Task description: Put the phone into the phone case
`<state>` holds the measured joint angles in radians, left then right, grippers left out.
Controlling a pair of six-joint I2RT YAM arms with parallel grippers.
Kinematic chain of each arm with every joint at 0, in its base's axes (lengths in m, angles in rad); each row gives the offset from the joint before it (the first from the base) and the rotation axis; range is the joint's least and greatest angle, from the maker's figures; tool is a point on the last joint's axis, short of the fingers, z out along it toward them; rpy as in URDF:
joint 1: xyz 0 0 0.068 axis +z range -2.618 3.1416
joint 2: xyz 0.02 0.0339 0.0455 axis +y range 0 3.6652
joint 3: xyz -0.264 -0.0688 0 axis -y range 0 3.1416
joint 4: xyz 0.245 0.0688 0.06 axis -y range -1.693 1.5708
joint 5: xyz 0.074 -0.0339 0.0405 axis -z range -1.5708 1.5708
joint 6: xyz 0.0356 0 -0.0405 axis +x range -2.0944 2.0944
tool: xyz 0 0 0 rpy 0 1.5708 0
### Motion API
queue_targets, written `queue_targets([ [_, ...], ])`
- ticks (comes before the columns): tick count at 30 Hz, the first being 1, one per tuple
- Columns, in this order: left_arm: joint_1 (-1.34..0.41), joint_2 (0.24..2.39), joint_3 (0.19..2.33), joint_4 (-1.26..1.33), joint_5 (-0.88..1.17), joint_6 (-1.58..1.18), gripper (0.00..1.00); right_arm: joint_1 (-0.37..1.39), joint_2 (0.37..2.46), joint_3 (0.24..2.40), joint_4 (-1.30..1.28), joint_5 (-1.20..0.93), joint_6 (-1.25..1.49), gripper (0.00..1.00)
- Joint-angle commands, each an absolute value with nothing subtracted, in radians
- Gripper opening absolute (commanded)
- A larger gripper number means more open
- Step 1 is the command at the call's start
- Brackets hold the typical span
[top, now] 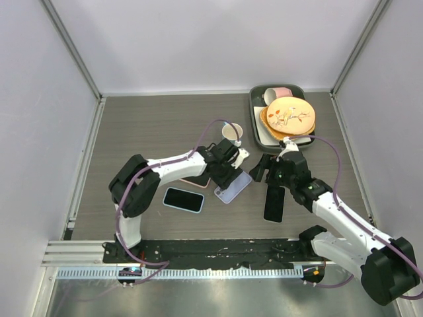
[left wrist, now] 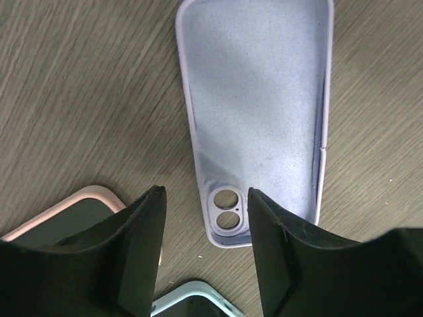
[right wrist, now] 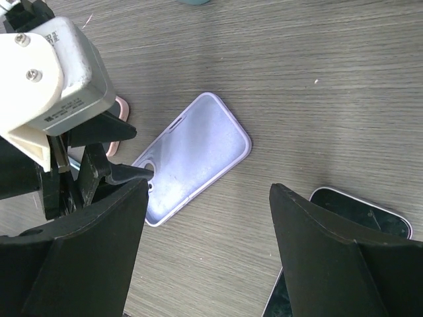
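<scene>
An empty lavender phone case [top: 233,187] [left wrist: 254,112] [right wrist: 192,155] lies inside-up on the wooden table, its camera cutout toward the left arm. My left gripper [top: 225,173] [left wrist: 205,191] hovers open just above the cutout end, with nothing between its fingers. A bare black phone [top: 274,203] [right wrist: 360,212] lies face-up to the right of the case. My right gripper [top: 264,169] [right wrist: 208,188] stands open over the bare table between case and phone, holding nothing. The left gripper's body fills the left of the right wrist view.
A phone in a light blue case [top: 183,199] [left wrist: 192,300] and one in a pink case [top: 197,179] [left wrist: 86,206] lie by the left arm. A cup [top: 232,132] stands behind the case. A dark tray [top: 254,113] with plates and a pink cup sits back right.
</scene>
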<state>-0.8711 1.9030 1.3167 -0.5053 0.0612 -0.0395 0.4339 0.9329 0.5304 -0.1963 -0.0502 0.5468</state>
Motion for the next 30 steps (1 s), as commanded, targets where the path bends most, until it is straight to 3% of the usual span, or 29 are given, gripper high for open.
queue_targets([
  [1, -0.870, 1.841, 1.325, -0.499, 0.009, -0.096, 0.57, 0.425, 0.925, 0.541, -0.183, -0.046, 0.525, 0.80],
  [14, -0.847, 1.667, 1.083, -0.457, 0.049, -0.684, 0.59, 0.416, 0.946, 0.542, -0.186, -0.049, 0.500, 0.80],
  [22, -0.848, 1.770, 1.035, -0.345, 0.022, -0.781, 0.51, 0.413, 0.951, 0.531, -0.169, -0.061, 0.509, 0.80],
  [25, -0.848, 1.831, 1.064, -0.339, 0.011, -0.756, 0.45, 0.413, 0.953, 0.531, -0.166, -0.069, 0.512, 0.79],
  [27, -0.848, 1.862, 1.086, -0.336, 0.009, -0.720, 0.36, 0.413, 0.945, 0.528, -0.170, -0.069, 0.509, 0.79],
  [30, -0.847, 1.888, 1.143, -0.383, -0.036, -0.664, 0.10, 0.410, 0.936, 0.526, -0.175, -0.066, 0.506, 0.80],
])
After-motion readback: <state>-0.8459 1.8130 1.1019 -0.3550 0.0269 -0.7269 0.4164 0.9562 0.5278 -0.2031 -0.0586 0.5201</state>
